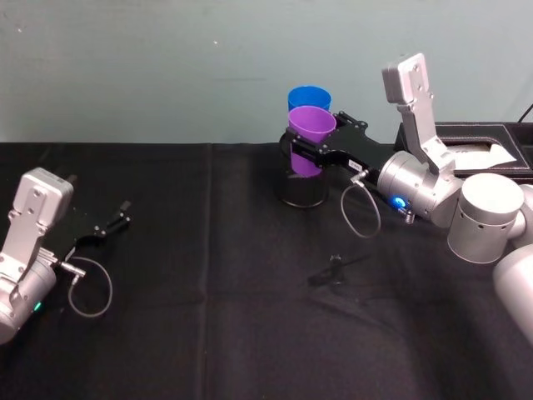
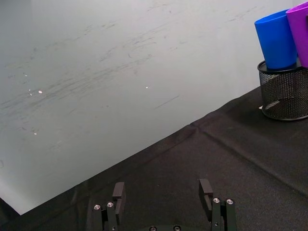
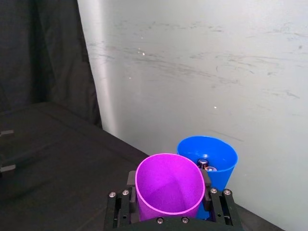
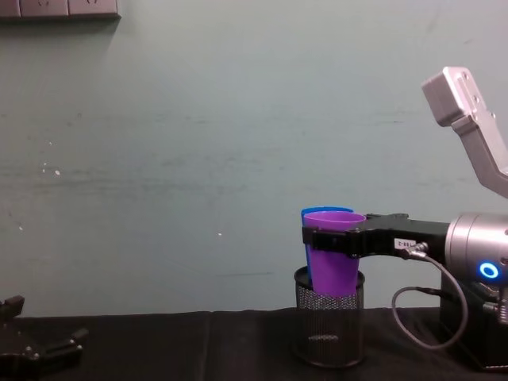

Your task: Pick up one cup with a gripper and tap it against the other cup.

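Notably, the lower part of the blue cup (image 1: 309,98) was hidden behind the purple cup (image 1: 311,127) and it stood on top of the black mesh pen holder (image 1: 304,190). Whether the two cups touched could not be determined, though their rims sat just beside each other. The right gripper (image 1: 319,137) reached in level from the right, its jaws closed on the purple cup just below the rim. It held the cup upright, with the base in front of the holder, at about the height of its rim. The left gripper (image 2: 162,195) rested low at the left side of the table (image 1: 208,333), well apart from the cups, with its jaws open. A small dark object (image 1: 337,268) lay on the black cloth nearer the robot, too indistinct to identify.
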Robot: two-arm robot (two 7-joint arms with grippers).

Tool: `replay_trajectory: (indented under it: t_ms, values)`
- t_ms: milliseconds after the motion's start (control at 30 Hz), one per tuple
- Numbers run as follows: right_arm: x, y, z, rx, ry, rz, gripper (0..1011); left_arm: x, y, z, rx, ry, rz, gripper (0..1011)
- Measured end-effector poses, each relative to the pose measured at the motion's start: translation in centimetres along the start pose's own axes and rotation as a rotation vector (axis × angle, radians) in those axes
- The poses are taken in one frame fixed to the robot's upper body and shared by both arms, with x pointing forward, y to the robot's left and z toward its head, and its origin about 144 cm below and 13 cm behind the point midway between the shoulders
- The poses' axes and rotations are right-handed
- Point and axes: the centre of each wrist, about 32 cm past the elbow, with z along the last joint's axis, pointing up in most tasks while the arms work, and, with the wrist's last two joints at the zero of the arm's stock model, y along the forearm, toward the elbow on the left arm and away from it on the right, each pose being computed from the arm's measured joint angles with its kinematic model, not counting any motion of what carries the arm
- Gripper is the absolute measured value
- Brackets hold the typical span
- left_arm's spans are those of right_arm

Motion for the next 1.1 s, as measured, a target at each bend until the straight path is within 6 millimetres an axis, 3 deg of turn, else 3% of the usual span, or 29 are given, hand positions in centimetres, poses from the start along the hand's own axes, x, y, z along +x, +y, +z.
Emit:
replay_trajectory:
  t_ms: [1100]
  values:
    - [0.8, 1.6, 1.2, 0.003, 0.001, -0.019, 749, 0.0, 0.0, 0.0, 0.0, 0.0, 0.0, 1000]
